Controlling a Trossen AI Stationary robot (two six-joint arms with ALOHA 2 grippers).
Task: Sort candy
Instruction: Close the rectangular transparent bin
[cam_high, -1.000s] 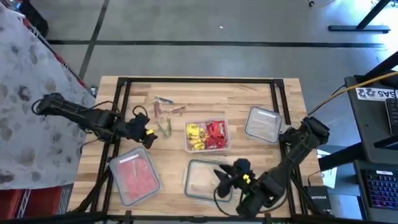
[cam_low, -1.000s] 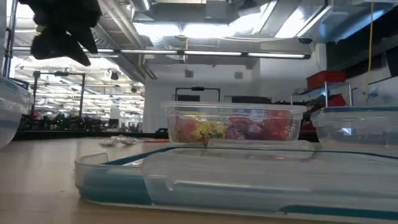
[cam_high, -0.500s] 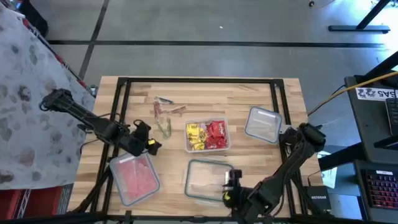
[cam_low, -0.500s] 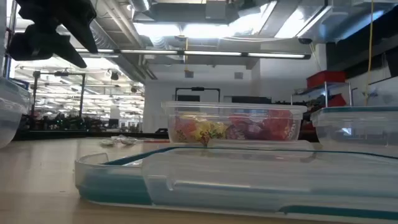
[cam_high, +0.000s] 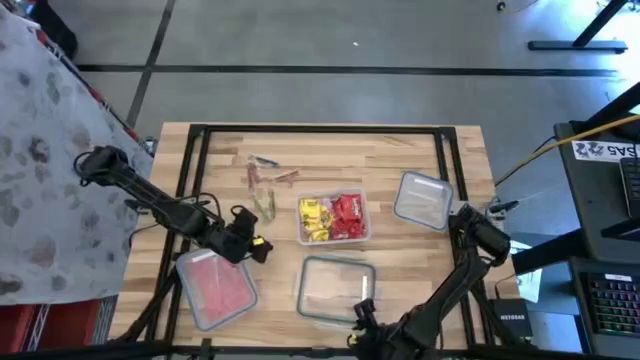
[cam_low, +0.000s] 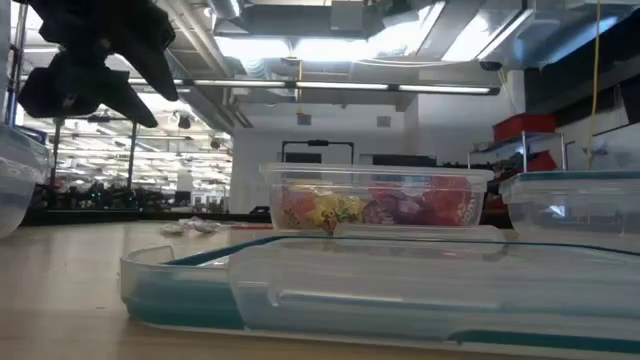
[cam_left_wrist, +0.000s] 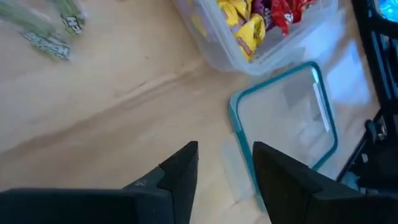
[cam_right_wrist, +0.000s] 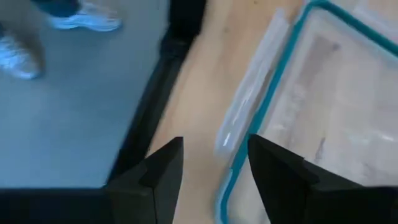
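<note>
Surface: pale wooden planks with a dark frame along its edges, carrying everything below.

My left arm: reaches in from the left edge, over the left half of the surface.

My right arm: folds back along the right edge down to the near edge.

Container with pink contents: clear, rounded corners, near-left on the surface, just beside my left gripper.

Loose lid with teal rim: near centre, nothing on it that I can see; in the low view it fills the foreground.

Container holding candy: clear, at the centre of the surface, just far of the teal-rimmed lid.

Empty clear container: right of the candy container, near my right arm.

My left gripper: hovers above the surface between the pink-filled container and the candy container, fingers apart with nothing between them, as the left wrist view shows.

My right gripper: at the near edge beside the teal-rimmed lid, fingers apart, empty.

Candy: yellow pieces on the left of its container, red pieces on the right.

Loose wrapped pieces: a few scattered on the bare surface, far-left of the candy container; colours too small to tell apart surely.
</note>
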